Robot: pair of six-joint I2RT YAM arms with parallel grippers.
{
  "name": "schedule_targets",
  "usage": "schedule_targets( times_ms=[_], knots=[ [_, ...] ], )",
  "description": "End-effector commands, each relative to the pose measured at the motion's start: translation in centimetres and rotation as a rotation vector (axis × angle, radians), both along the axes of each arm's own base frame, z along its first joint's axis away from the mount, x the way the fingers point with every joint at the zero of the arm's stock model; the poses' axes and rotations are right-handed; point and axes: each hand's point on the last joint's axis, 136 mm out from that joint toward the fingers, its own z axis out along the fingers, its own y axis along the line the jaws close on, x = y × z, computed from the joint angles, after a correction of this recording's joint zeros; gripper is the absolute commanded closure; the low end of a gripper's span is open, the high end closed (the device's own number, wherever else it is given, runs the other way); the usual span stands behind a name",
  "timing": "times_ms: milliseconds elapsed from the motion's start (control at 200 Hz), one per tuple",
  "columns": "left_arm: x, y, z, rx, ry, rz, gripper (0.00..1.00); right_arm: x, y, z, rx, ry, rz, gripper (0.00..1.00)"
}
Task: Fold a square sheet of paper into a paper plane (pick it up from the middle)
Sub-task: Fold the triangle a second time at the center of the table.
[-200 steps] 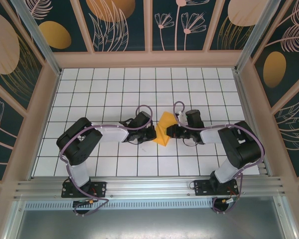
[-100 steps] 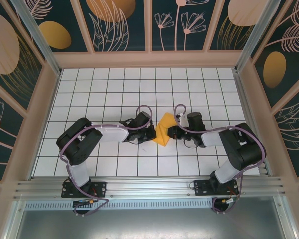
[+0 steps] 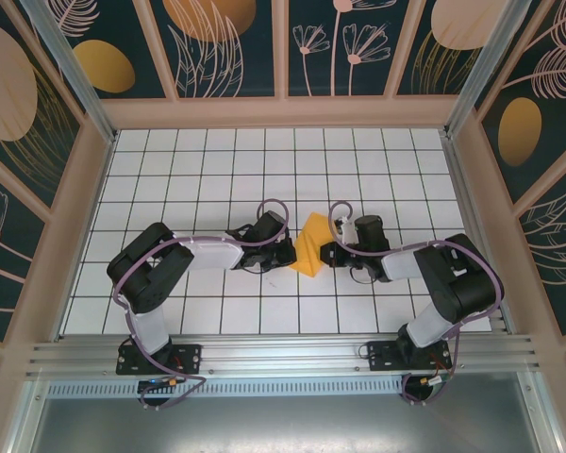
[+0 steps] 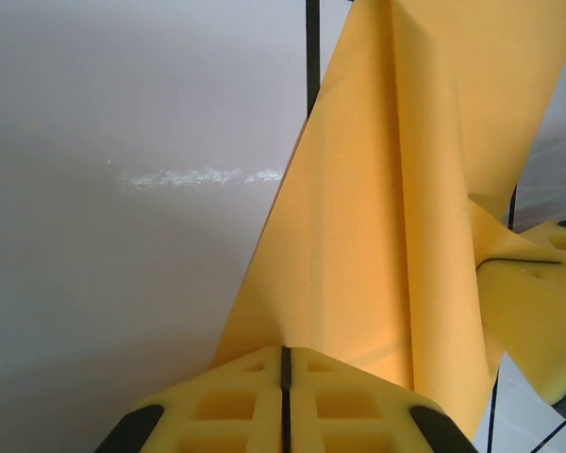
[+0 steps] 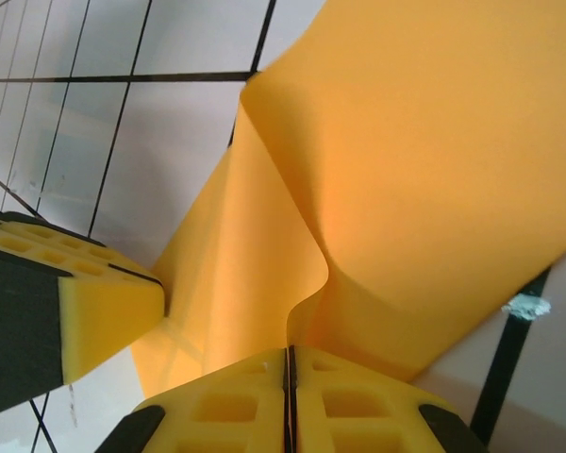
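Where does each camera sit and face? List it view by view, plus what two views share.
Top external: above, behind the bases, looking down at the tiled table; both arms, left end effector and right end effector clamped on the square sheet of paper.
Left wrist: on the left arm, facing the paper past its shut fingers.
Right wrist: on the right arm, likewise past its shut fingers.
Shared: both wrist views show the paper and the opposite foam finger.
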Motion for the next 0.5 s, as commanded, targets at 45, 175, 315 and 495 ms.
schedule_targets(
  times_ms=[45,175,315,495],
  knots=[
    [-0.4,-0.2,-1.1,0.02,0.023,-0.025,0.89,0.0,0.1,0.0,-0.007,-0.039,0.013,0.88],
    [-0.4,-0.2,-1.3,0.022,0.025,-0.026,0.89,0.3,0.5,0.5,0.006,-0.047,0.018,0.88],
    [-0.5,-0.3,-1.4,0.022,0.028,-0.031,0.89,0.5,1.0,0.7,0.011,-0.042,0.032,0.88],
    [-0.7,0.1,-1.6,0.032,0.03,-0.03,0.89,0.7,0.9,0.3,-0.013,-0.042,0.035,0.87]
  ],
)
